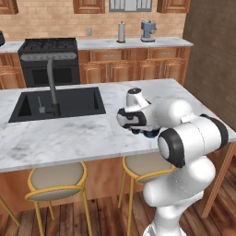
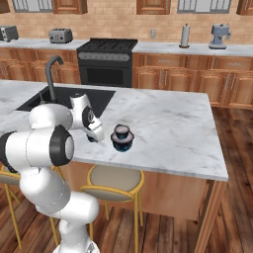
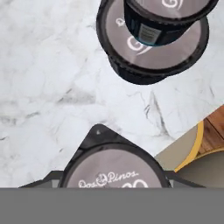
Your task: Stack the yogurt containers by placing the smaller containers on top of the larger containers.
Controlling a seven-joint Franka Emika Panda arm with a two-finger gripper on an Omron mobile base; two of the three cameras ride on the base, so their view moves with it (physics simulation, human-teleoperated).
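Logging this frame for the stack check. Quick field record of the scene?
surface: marble island counter, near its front edge
tub: upright on the counter
first cup: already stacked on the tub's lid, upright
second cup: between the jaws, lid facing the hand camera, label reads Dos Pinos
gripper: beside the tub stack, low over the counter, shut on the second cup
done: one cup stacked
left: second cup not yet on the stack
nearby: sink set in the counter, stools under the edge

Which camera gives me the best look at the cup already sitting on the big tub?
The right base view: the stacked cup stands whole on the big tub, side-on. The hand view crops its top off. In the left base view the hand mostly covers it.
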